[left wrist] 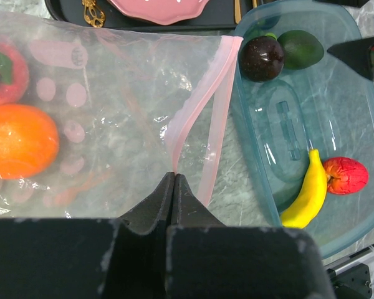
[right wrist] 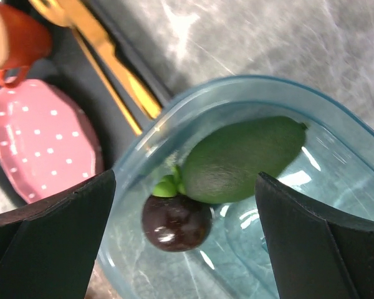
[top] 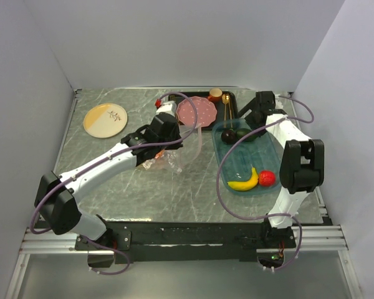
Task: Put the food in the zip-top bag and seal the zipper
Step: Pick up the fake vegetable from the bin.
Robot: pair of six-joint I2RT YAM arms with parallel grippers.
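Two pieces of food, an orange [left wrist: 19, 140] and a red piece [left wrist: 6, 71] with a green top, sit inside the zip-top bag [left wrist: 112, 93]. Its pink zipper [left wrist: 202, 118] runs down into your left gripper [left wrist: 174, 177], jaws clenched flat on that strip, the bag spread beyond the tips. Four more lie in the blue tray [left wrist: 287, 124] right of the bag: dark fruit [left wrist: 262, 58] and avocado [left wrist: 301, 48] at the far end, banana [left wrist: 306, 193] touching red fruit [left wrist: 346, 175] at the near end. Your right gripper [right wrist: 186, 180] hangs spread wide, holding nothing, over the dark fruit and avocado.
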